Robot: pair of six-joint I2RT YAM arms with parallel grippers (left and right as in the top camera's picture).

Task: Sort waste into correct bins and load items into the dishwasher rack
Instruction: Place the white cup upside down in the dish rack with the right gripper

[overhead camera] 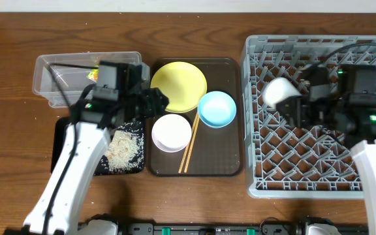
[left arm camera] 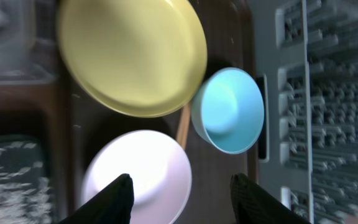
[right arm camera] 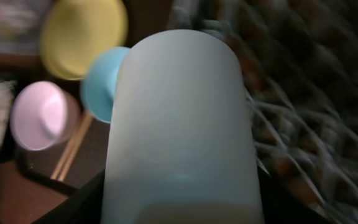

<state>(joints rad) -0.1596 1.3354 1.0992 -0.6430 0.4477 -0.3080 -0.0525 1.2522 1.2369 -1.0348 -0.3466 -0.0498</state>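
Observation:
My left gripper (overhead camera: 158, 102) is open and empty, its fingers (left arm camera: 182, 182) hovering over the white bowl (overhead camera: 171, 132) (left arm camera: 138, 171). The yellow plate (overhead camera: 178, 86) (left arm camera: 132, 53), the light blue bowl (overhead camera: 217, 108) (left arm camera: 230, 111) and the chopsticks (overhead camera: 189, 143) lie on the brown tray. My right gripper (overhead camera: 292, 104) is shut on the pale cup (overhead camera: 277, 90) (right arm camera: 179, 124), held sideways above the left part of the grey dishwasher rack (overhead camera: 318, 176). Rice (overhead camera: 124, 149) lies on the black tray (overhead camera: 61, 140). The snack wrapper (overhead camera: 93, 75) is in the clear tub (overhead camera: 51, 72). Paper scraps are out of view.
The brown serving tray (overhead camera: 230, 171) sits between the black tray and the rack. The clear tub stands behind the black tray at the left. The rack's criss-cross lattice fills the area under the cup.

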